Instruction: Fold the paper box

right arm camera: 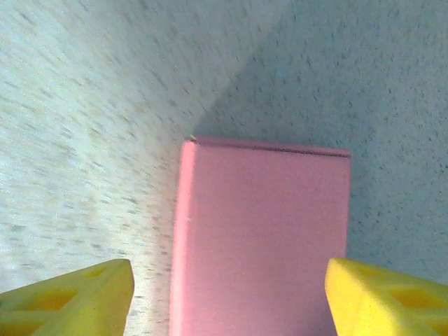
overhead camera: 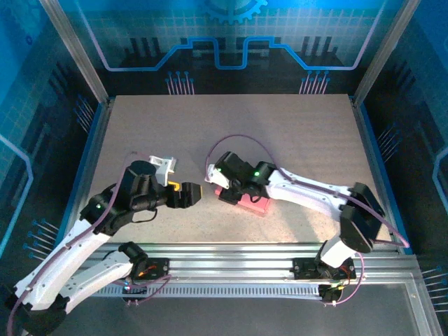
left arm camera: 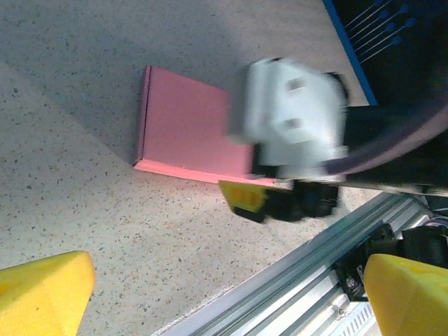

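Fingers (right arm camera: 77, 297) of the right gripper (right arm camera: 229, 273) stand wide apart, held above the paper box (right arm camera: 262, 231), which lies flat on the table (right arm camera: 84, 105) with its pink side up. Fingers (left arm camera: 42, 290) of the left gripper (left arm camera: 229, 273) also wide apart; box sits ahead of them, well clear of both tips.

Speckled beige table (overhead camera: 294, 140) lies under bright light, a ribbed aluminium rail (overhead camera: 231, 255) runs along its near edge, and blue circuit-print panels (overhead camera: 231, 35) wall it in.
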You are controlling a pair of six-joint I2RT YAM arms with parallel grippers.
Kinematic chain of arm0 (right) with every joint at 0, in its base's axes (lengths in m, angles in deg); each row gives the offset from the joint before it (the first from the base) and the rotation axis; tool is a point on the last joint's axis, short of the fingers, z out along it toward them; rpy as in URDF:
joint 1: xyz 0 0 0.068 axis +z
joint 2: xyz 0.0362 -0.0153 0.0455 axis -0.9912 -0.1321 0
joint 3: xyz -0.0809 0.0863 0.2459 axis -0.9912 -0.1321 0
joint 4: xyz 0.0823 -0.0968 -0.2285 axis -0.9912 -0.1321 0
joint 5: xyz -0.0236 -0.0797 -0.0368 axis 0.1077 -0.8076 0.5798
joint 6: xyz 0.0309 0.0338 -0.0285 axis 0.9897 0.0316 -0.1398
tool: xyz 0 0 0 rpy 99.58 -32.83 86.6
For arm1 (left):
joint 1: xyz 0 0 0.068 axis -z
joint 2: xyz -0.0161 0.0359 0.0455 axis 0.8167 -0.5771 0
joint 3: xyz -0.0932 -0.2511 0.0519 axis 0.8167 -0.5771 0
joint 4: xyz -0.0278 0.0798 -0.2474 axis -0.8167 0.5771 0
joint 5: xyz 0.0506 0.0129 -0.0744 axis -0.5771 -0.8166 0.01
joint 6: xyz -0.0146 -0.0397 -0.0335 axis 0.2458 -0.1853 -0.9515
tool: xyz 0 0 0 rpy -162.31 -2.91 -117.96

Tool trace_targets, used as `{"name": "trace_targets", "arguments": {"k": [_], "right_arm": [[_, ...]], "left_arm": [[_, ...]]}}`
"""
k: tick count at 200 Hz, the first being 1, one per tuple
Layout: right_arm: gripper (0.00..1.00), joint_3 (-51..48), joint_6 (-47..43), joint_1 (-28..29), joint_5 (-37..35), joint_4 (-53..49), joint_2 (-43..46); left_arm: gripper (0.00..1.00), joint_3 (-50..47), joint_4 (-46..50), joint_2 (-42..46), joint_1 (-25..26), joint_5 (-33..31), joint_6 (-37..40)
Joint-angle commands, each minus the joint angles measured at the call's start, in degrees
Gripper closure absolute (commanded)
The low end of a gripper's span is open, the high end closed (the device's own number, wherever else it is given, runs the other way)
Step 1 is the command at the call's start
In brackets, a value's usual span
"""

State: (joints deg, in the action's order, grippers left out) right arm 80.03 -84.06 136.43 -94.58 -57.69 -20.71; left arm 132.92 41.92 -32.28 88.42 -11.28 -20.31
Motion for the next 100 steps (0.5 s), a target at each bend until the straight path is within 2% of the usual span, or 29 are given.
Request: {"name": "trace_targets", "arguments": {"k": [1, 12, 28, 48, 66, 85, 100], "right_arm": [[0.23, -2.54, 7.37, -1.6, 9.21, -0.01, 4.37], [0.16, -3.94, 9.95, -2.88, 9.88, 1.49, 6.24], [0.0, -6.95, 13.67, -5.29, 9.68, 5.01, 9.18], [0.0, -11.14, 17.83, -9.54, 9.0, 9.75, 13.18], [0.0, -15.74, 19.1, -14.33, 10.04, 14.81, 16.99], [0.0, -20.05, 21.85, -18.83, 4.5, 20.23, 20.4], [0.0, -24.39, 21.98, -22.9, 2.85, 25.02, 22.43]], "left_arm": [[0.01, 0.74, -2.49, -1.83, -0.74, -2.53, -1.48], [0.01, -0.28, -4.24, -2.54, -0.93, -4.1, -1.56], [0.01, -2.18, -8.06, -3.41, -1.74, -5.3, -1.27], [0.01, -4.05, -12.21, -6.3, -3.31, -5.9, 1.44], [0.01, -4.31, -13.8, -10.51, -4.41, -9.5, 4.94], [0.01, -5.46, -17.68, -14.02, -7.13, -12.58, 7.75], [0.01, -7.44, -22.81, -16.09, -10.86, -14.08, 7.53]]}}
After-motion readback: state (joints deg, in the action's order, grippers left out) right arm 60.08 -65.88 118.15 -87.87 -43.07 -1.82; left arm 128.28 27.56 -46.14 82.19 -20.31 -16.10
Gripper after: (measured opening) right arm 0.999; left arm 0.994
